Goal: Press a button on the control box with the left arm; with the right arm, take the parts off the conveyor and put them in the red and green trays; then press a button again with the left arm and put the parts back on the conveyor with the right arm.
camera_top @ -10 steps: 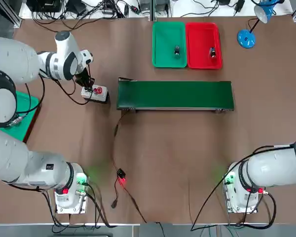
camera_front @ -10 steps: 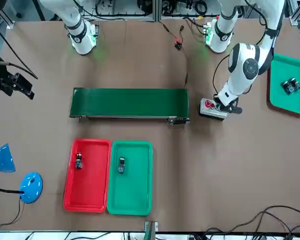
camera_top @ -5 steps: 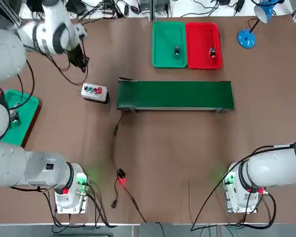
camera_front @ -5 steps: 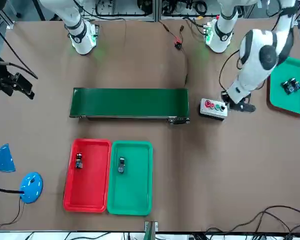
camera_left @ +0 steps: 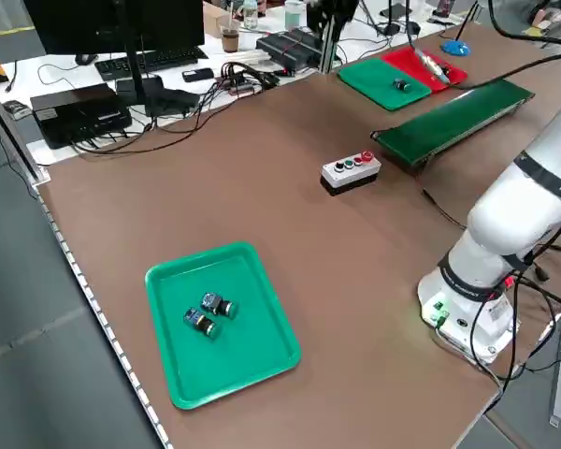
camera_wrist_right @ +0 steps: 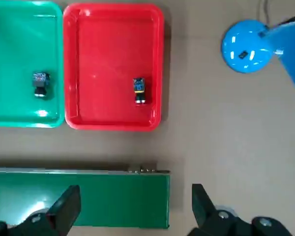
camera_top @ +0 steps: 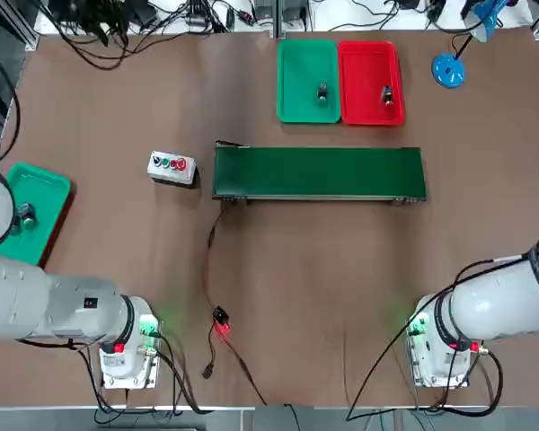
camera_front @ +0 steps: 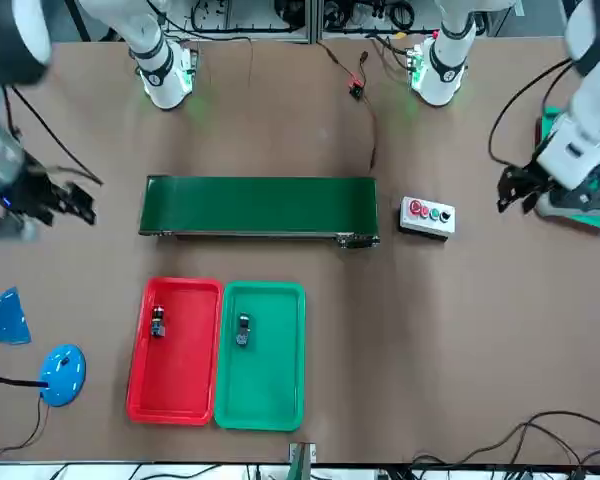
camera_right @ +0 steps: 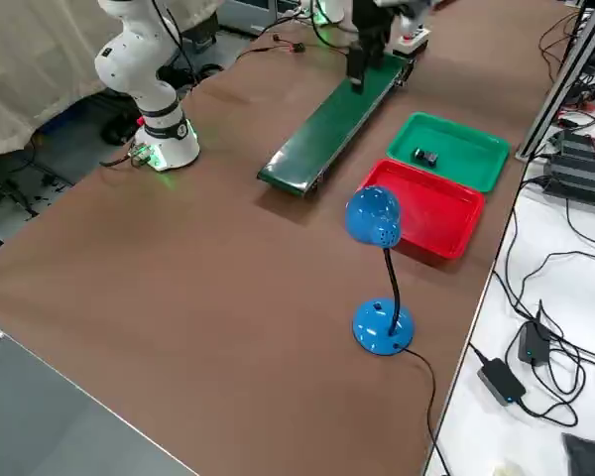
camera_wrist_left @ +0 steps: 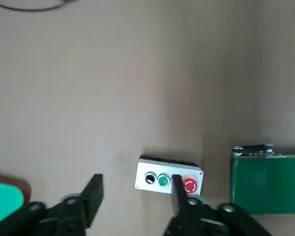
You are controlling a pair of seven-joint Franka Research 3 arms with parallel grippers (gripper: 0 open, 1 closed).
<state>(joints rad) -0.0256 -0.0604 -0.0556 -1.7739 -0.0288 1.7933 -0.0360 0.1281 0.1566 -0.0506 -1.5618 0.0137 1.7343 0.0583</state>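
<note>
Parts sit in the red tray (camera_top: 370, 83) and green tray (camera_top: 307, 81); both grippers, left (camera_wrist_left: 137, 196) and right (camera_wrist_right: 135, 206), hover spread and empty above the table.

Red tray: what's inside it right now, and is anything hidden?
The red tray holds one small dark part, lying toward the side away from the green tray. The rest of its floor is bare. Nothing covers the tray, so nothing inside is hidden; only the part's underside can't be seen.
</note>
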